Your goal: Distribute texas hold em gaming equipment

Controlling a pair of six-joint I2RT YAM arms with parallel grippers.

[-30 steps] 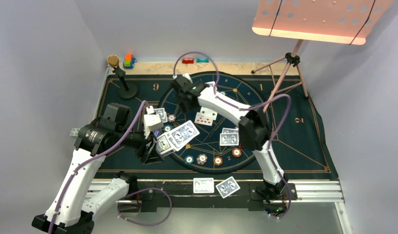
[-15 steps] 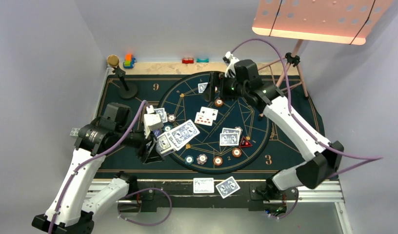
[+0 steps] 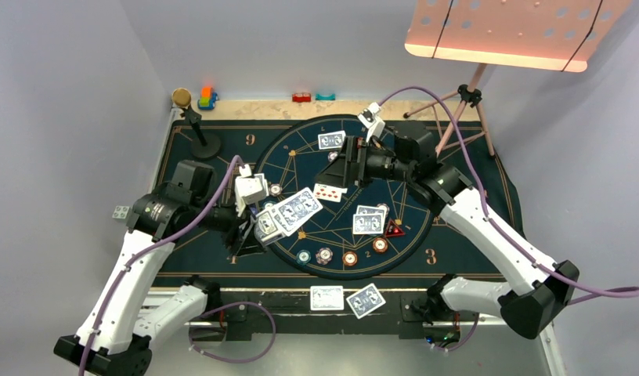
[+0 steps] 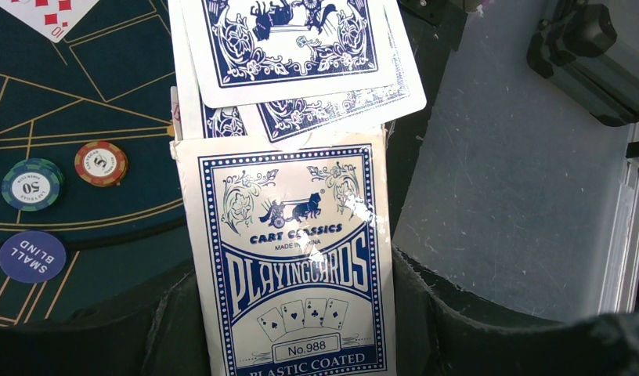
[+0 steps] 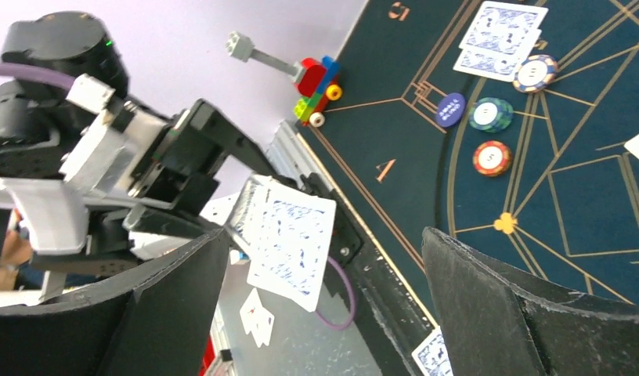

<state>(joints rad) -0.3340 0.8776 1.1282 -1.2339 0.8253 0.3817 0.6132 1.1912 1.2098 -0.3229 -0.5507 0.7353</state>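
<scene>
The dark blue felt mat with gold lines (image 3: 489, 196) filled the middle of the top view. Over its upper centre hung the right gripper (image 3: 341, 166), partly covering a face-up card with red pips (image 3: 324, 193). In the right wrist view its jaws stood wide apart with nothing between them. At the left-centre edge of the mat, the left gripper (image 4: 293, 337) was clamped narrow on a white-and-blue pack of playing cards (image 4: 289, 235). The pack stood upright in the lower middle of the left wrist view. A fan of blue-backed cards (image 4: 301, 47) spread from the pack's top towards the upper edge of that frame. In the top view a pair of blue-backed cards (image 3: 369, 220) lay right of centre, and a single blue-backed card (image 3: 330, 140) lay near the top of the mat's circle. Two more blue-backed cards (image 3: 326, 298) rested side by side below the mat at bottom centre. A row of round poker chips (image 3: 324, 254) curved along the circle's lower edge. At the left of the left wrist view sat a green chip marked 50 (image 4: 33, 185), an orange chip (image 4: 101, 163) just beside it, and a blue disc lettered SMALL BLIND (image 4: 32, 256) below them. The small red triangular marker (image 3: 393, 229) lay just beside the pair of cards, on their right.
</scene>
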